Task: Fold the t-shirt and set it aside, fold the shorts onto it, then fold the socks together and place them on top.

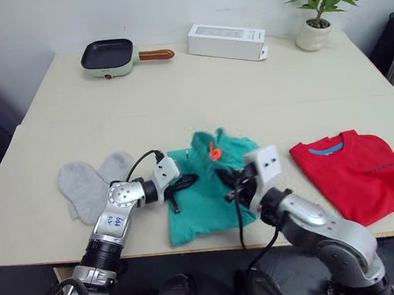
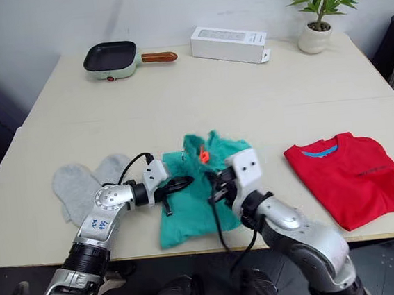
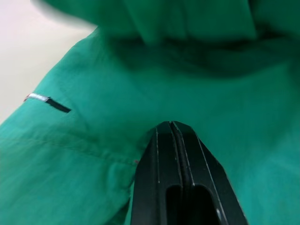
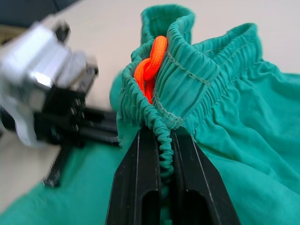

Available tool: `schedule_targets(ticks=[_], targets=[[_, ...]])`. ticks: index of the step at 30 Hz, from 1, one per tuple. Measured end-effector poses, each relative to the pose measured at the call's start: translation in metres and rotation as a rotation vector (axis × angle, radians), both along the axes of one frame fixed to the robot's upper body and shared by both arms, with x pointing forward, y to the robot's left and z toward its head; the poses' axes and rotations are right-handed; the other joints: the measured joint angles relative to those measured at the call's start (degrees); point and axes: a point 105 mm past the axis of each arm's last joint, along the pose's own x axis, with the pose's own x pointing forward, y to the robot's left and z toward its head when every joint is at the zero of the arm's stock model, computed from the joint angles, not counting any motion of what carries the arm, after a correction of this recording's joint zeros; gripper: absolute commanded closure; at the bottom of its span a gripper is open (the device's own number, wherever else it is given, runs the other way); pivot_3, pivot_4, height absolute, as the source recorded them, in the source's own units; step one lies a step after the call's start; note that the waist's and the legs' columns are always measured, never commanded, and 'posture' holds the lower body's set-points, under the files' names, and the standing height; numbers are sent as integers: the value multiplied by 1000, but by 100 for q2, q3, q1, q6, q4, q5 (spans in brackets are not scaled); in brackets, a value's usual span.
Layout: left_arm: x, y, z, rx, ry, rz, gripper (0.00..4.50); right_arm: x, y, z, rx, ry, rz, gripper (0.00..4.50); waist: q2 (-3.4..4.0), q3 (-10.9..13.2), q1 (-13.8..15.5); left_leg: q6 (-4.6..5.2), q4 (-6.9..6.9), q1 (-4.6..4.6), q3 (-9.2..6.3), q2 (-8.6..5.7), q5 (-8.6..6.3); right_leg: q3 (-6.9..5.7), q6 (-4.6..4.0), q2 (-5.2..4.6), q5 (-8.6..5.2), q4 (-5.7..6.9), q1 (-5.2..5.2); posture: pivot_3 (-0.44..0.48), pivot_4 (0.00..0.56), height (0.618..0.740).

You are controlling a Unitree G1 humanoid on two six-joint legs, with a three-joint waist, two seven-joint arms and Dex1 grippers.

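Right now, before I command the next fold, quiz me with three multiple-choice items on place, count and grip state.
1. Where does the t-shirt lie?
A. on the robot's right of the shorts
B. under the shorts
C. beside the pan

2. How many socks lie on the table?
A. one
B. two
C. four

3. What does the right gripper hold?
A. nothing
B. a sock
C. the shorts' waistband

Answers: 1 A, the folded shirt lies apart, to their right. 2 B, two grey socks overlap. 3 C, elastic is pinched between its jaws.
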Motion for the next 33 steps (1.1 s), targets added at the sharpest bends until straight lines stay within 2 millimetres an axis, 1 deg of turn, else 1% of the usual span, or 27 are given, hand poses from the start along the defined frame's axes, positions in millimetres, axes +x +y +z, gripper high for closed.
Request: schedule_targets(ticks=[3,9,13,15,16,19,21,24,27,28,30,32,33], targets=[[4,10,7,-32,14,44,4500,0,3,-2,-12,7,51,4475,0,0,-5,1,22,-47,-1,0,0,-4,5,2,3,16,-41,0,150,740],[1,14,31,-88,16,45,4500,-9,7,-1,-26,3,203,4475,-4,2,-3,3,25,-46,-3,-2,6,-26,6,7,3,20,-34,0,150,740],[3,18,34,-118,35,73,4500,-12,11,6,-40,-25,299,4475,-8,5,-5,11,26,-45,-7,-2,9,-27,6,5,3,24,-34,0,150,740],[4,20,36,-130,34,91,4500,-15,14,8,-27,-22,344,3820,-11,7,2,10,23,-45,-17,-2,12,-32,6,5,3,29,-34,0,150,740],[4,21,37,-133,33,95,4500,-16,15,7,-20,-14,363,3631,-11,7,4,5,23,-45,-18,-2,15,-33,6,5,3,29,-34,0,150,740],[8,27,43,-159,23,139,4500,-27,17,6,2,21,486,2661,-14,10,5,-4,24,-47,-17,-4,21,-35,6,3,4,27,-33,0,150,740],[13,34,53,-188,8,186,4500,-39,7,9,6,47,608,1972,-21,16,8,5,27,-47,-17,-6,17,-36,9,2,5,23,-30,0,150,740],[21,46,67,-208,-22,251,4500,-47,-8,23,56,51,715,986,-37,25,25,23,29,-47,-25,-6,8,-43,10,0,6,21,-22,0,150,740],[27,47,83,-240,-47,265,4500,-40,-23,40,124,37,746,986,-46,32,29,24,32,-46,-26,-6,10,-44,10,-1,7,22,-20,0,150,740],[26,46,89,-258,-56,253,4500,-36,-27,47,149,23,750,1159,-47,33,28,16,32,-46,-27,-6,15,-45,9,-1,8,23,-20,0,150,740],[20,39,97,-283,-63,183,4500,-25,-34,55,167,-11,727,1725,-47,33,22,-2,28,-45,-27,-7,25,-46,9,0,8,23,-21,0,150,740],[5,23,101,-285,-67,53,4500,-10,-40,50,124,-68,682,2347,-47,33,10,-8,22,-45,-21,-8,25,-50,9,4,7,22,-24,0,150,740],[-1,16,101,-282,-66,3,4500,-5,-41,46,100,-84,667,2745,-47,34,12,-9,21,-47,-18,-8,25,-55,9,5,7,23,-27,0,150,740]])
